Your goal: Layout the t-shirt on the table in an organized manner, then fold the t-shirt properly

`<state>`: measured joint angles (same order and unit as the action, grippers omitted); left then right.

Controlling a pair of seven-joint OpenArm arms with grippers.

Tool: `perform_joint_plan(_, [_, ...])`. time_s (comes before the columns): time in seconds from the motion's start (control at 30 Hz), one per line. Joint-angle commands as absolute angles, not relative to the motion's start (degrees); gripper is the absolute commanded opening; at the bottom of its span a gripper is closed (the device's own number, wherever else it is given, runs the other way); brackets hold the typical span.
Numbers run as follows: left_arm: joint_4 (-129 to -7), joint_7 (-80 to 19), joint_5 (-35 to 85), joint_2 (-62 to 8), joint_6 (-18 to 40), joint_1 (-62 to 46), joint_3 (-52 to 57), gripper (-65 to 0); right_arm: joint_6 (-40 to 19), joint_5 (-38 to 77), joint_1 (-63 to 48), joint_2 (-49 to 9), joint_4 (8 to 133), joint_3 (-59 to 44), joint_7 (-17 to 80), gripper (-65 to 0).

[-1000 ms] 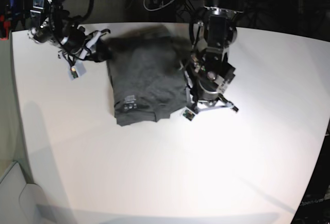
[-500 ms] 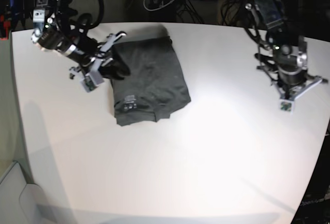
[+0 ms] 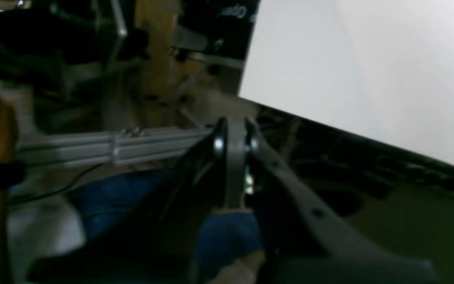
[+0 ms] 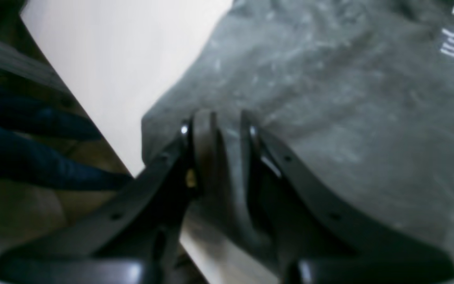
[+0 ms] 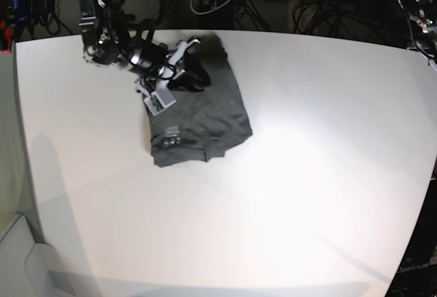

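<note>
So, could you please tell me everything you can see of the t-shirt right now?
The t-shirt is dark charcoal-grey soft cloth, folded into a compact, roughly rectangular bundle lying flat on the white table, toward its far left part in the base view. A small pale label mark sits near its front edge. The right gripper is at its far edge; in the wrist view its jaws are part open above the cloth. Faint wrinkles show.

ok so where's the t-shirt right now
In the base view the t-shirt lies folded on the table's far left part, the right tool at its far edge.
</note>
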<state>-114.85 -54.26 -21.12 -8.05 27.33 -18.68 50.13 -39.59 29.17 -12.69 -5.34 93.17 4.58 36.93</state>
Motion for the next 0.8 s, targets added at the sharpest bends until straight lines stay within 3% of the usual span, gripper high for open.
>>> perform_joint_plan(0.0, [-115.91, -53.67, -21.49, -8.92, 26.86, -18.95, 50.77, -64.9, -40.00, 30.20, -12.44, -5.41, 93.32, 4.79, 35.47, -55.4])
perform_joint_plan(0.4, [-115.82, -53.67, -21.05, -9.54, 26.95, -18.95, 50.86, -64.9, -40.00, 30.11, -10.77, -5.76, 85.23, 7.78, 29.32, -55.4])
perform_joint_plan(0.5, [-115.74, -53.67, -21.05, -9.10, 28.00, -19.12, 50.77, -64.9, -40.00, 30.11, -11.12, -7.69, 90.24, 7.60, 29.76, -55.4])
perform_joint_plan(0.67, [-115.47, -53.76, -21.05, -5.49, 39.60, -21.85, 50.77, -64.9, -40.00, 30.11, -16.84, -11.03, 105.19, 6.46, 29.67, -55.4])
perform_joint_plan(0.77, [-115.38, -53.67, -21.05, -2.33, 40.00, -23.69, 50.77, -64.9, -40.00, 30.11, -21.76, -13.93, 112.04, 6.37, 29.32, -55.6])
